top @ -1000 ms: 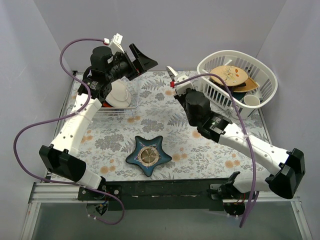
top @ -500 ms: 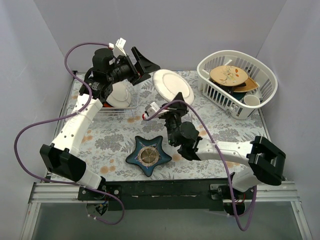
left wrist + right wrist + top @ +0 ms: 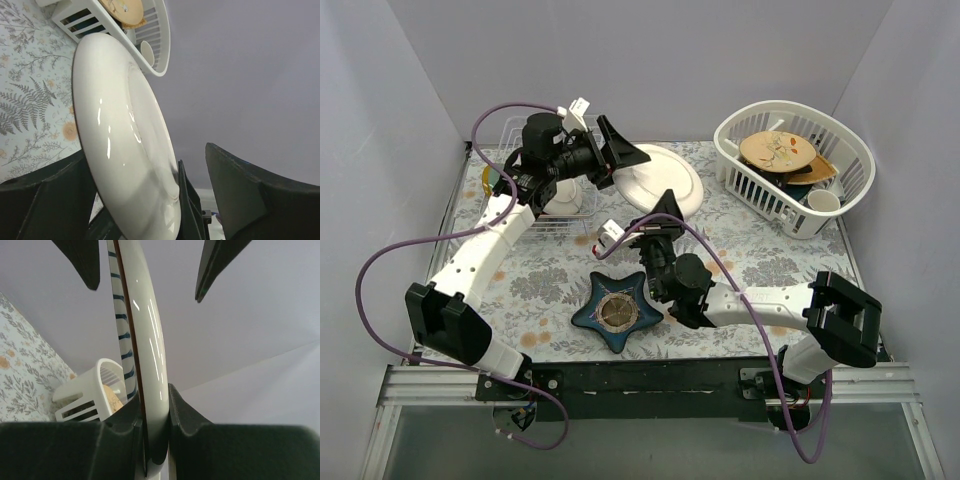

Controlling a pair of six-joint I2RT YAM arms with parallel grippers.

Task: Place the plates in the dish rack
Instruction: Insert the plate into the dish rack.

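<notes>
An off-white plate (image 3: 670, 180) stands on edge in mid-air, just right of the clear wire dish rack (image 3: 520, 218). My right gripper (image 3: 665, 213) is shut on its lower rim (image 3: 150, 390), and blue dashes show on one face. My left gripper (image 3: 625, 165) is open and straddles the plate's left rim. The plate (image 3: 120, 140) sits between its fingers (image 3: 250, 200) with a gap on the far side. Another off-white plate (image 3: 560, 190) stands in the rack, and a sliver of a yellow one (image 3: 485, 180) shows at its left end.
A dark blue star-shaped dish (image 3: 617, 310) lies on the floral mat near the front. The white slotted basket (image 3: 795, 215) at the back right holds a tan plate (image 3: 777, 150), a cup and other dishes. Grey walls enclose the table.
My right arm has swung from the basket to the left, carrying the off-white plate toward the rack. My left gripper has come round to straddle the plate's rim, and its jaws have narrowed a little.
</notes>
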